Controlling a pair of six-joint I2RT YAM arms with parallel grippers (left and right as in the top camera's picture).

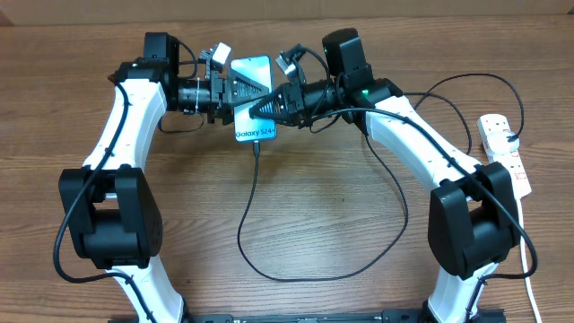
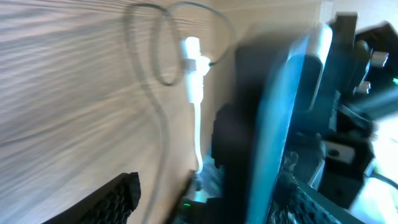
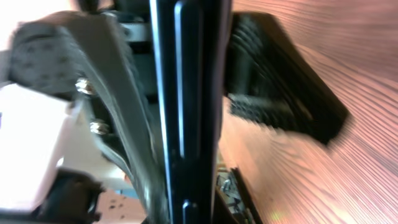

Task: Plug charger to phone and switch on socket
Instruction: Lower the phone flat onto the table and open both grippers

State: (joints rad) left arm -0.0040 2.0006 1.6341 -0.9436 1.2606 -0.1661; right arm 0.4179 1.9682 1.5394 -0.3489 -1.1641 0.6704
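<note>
While the right gripper (image 1: 258,109) was clenched on the phone (image 1: 249,72), the left gripper (image 1: 230,94) faced it from the opposite side with jaws spread, one finger standing clear of the screen. Just below both grippers, the charger (image 1: 247,215) appeared seated in the phone's lower end, its black cable looping away behind the right arm toward the socket (image 1: 504,148). Plugging in looked finished. Next, the phone would need setting down, and a freed gripper would have to press the socket's switch.

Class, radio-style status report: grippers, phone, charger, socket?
Left gripper open beside phone. Right gripper shut on phone. Charger tip at phone's end, seating unclear. Socket far right, no gripper near it.
</note>
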